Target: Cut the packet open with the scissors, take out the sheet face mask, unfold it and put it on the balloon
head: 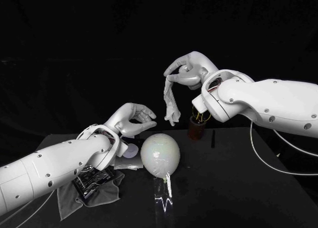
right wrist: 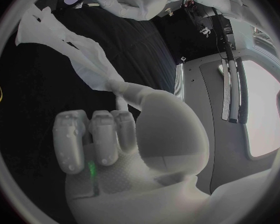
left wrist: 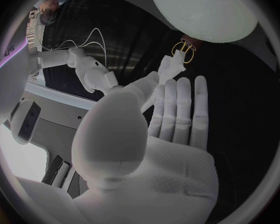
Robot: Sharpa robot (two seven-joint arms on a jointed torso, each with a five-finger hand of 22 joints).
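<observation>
right hand (head: 188,71) pinches sheet face mask (head: 171,102), dangling bunched over counter (head: 234,190) behind balloon (head: 160,154) | left hand (head: 134,119) empty, fingers apart | risk: we reckon its clinging folds could tear, or slip our pinch, when spread

Black table (head: 248,194), matte top, far edge running straight across. Behind it is a black backdrop (head: 77,42), uniformly dark. Off to the side, dark cloth (left wrist: 130,45) hangs in folds. Pale grey wall panel (right wrist: 205,99) with dark upright strips (right wrist: 233,89) on it, and a bright white window-like patch (right wrist: 264,119) just beside those. Dim over the table, brightest at that patch.
</observation>
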